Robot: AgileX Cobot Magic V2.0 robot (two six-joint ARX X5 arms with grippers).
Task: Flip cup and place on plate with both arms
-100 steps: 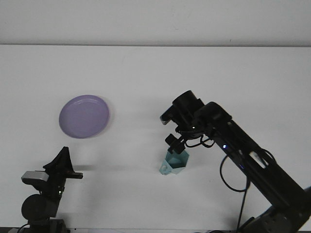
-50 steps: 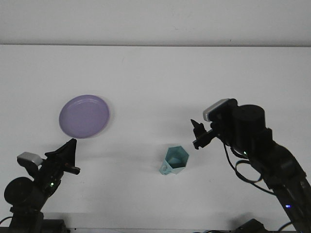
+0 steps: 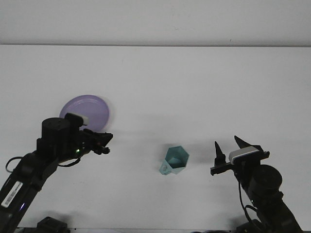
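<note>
The cup [image 3: 175,160] stands free on the desk [image 3: 194,77] between the empty right pincer [image 3: 227,146], fingers apart, and the left pincer [image 3: 103,141], whose opening I cannot tell, so a careless reach could topple it short of the plate [image 3: 97,109].

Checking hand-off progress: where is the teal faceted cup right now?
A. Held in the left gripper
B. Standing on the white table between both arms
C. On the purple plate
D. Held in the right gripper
B: the teal faceted cup stands free on the white table, with the right gripper and left gripper both apart from it.
</note>
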